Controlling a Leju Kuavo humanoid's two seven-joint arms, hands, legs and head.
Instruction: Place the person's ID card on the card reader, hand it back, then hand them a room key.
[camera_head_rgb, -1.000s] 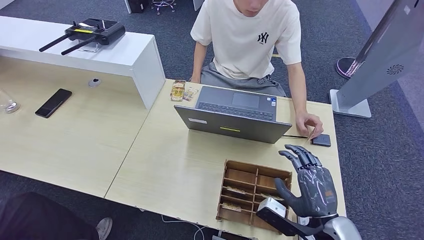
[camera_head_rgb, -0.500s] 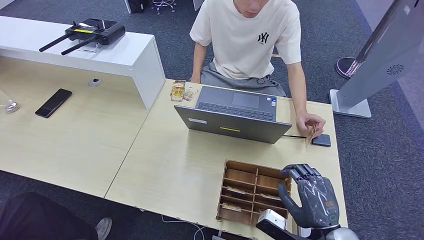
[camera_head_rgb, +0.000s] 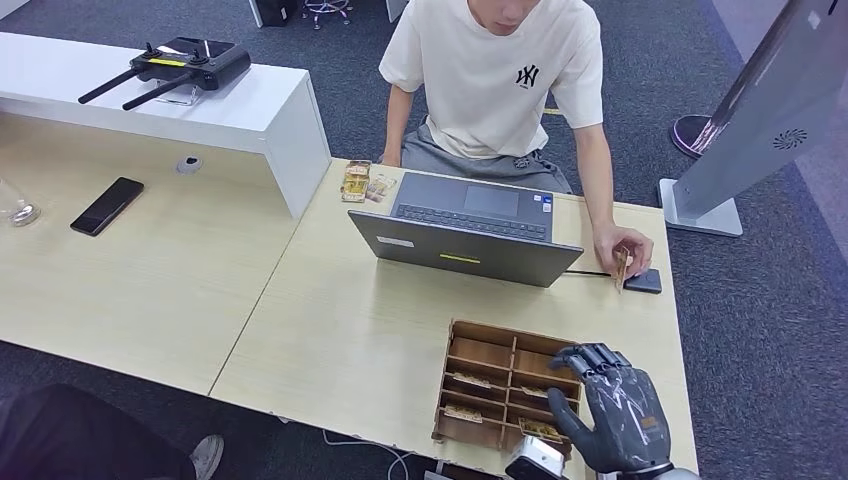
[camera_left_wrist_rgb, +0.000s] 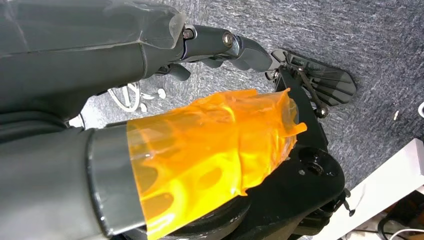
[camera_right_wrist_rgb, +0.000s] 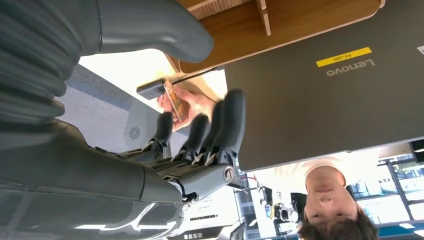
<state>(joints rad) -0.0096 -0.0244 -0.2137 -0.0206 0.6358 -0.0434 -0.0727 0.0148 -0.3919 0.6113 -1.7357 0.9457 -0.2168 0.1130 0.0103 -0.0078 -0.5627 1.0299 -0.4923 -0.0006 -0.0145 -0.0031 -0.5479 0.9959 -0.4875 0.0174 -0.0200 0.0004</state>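
Under the hand – surface: pale wooden surface (camera_head_rgb: 330, 330) carries everything.
Key box: brown wooden compartmented box (camera_head_rgb: 505, 385) lies directly below the right hand (camera_head_rgb: 610, 410), flat cards in its near compartments.
Right hand: fingers loosely curled, holding nothing, poised over the box's right side.
Left hand: (camera_left_wrist_rgb: 150, 115) hangs low; open, holding nothing.
ID card: tan card (camera_head_rgb: 621, 268), well beyond the right hand, pinched upright in the person's hand (camera_head_rgb: 622, 248), beside the small dark card reader (camera_head_rgb: 643, 281).

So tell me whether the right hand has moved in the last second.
Yes. The right hand has shifted slightly and come down a little, staying at the wooden organizer's right side.
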